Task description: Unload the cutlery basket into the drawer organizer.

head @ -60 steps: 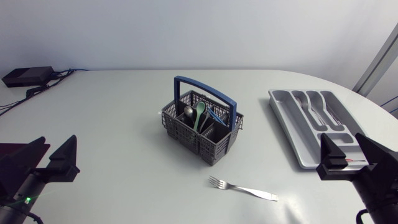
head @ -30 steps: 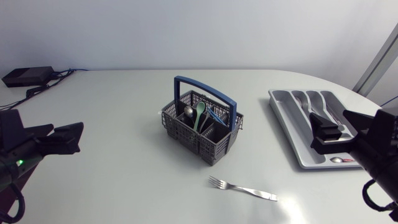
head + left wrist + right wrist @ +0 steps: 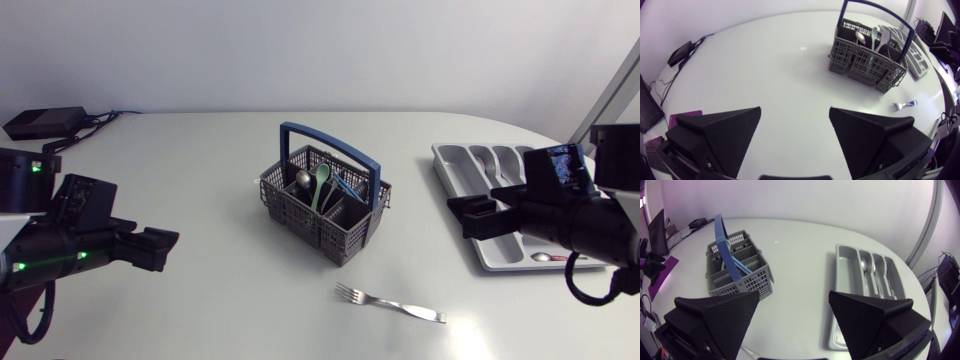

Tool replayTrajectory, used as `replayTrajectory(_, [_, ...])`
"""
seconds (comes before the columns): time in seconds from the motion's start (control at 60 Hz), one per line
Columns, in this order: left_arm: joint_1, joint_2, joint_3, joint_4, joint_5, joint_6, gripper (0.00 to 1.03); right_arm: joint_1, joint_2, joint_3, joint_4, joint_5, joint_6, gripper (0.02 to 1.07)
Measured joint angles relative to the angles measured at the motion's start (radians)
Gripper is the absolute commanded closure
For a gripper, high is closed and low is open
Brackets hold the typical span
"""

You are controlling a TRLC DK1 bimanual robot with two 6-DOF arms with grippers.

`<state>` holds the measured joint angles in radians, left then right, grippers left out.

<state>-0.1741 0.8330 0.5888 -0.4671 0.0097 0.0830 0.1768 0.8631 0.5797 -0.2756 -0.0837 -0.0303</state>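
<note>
cutlery basket [image 3: 340, 240]: grey mesh, blue handle, stood upright, spoons [image 3: 320, 182] held inside | fork [image 3: 392, 303]: laid flat on table [image 3: 200, 170] near basket | drawer organizer [image 3: 452, 170]: grey, partly filled

a robotics lab: plain white rounded tabletop [image 3: 200, 180], black left arm [image 3: 60, 245] and right arm [image 3: 585, 220], flat black box [image 3: 45, 122] with cables

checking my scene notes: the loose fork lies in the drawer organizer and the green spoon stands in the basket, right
Not quite. The fork lies on the bare table, in front of the basket, not in the drawer organizer; the head view shows this. The green spoon does stand in the basket.
</note>
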Motion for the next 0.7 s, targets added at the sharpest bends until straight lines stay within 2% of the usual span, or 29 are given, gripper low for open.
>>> replayTrajectory(0.1, [-0.028,0.048,0.013,-0.015,0.054,0.04,0.07,0.0,0.103,0.044,-0.037,-0.079,-0.012,0.07])
replayTrajectory(0.233, [-0.039,0.072,0.019,-0.008,0.097,0.058,0.07,0.026,0.193,0.079,-0.101,-0.098,-0.075,0.07])
replayTrajectory(0.333, [-0.04,0.067,0.019,0.051,0.134,0.08,0.07,0.07,0.261,0.111,-0.183,-0.1,-0.241,0.07])
replayTrajectory(0.45, [-0.043,0.055,0.016,0.129,0.187,0.106,0.07,0.087,0.373,0.133,-0.208,-0.123,-0.392,0.07])
replayTrajectory(0.517, [-0.064,0.055,0.011,0.159,0.221,0.125,0.07,0.106,0.429,0.146,-0.25,-0.158,-0.459,0.07])
replayTrajectory(0.7, [-0.145,0.055,-0.006,0.181,0.3,0.159,0.08,0.225,0.525,0.154,-0.277,-0.175,-0.563,0.07])
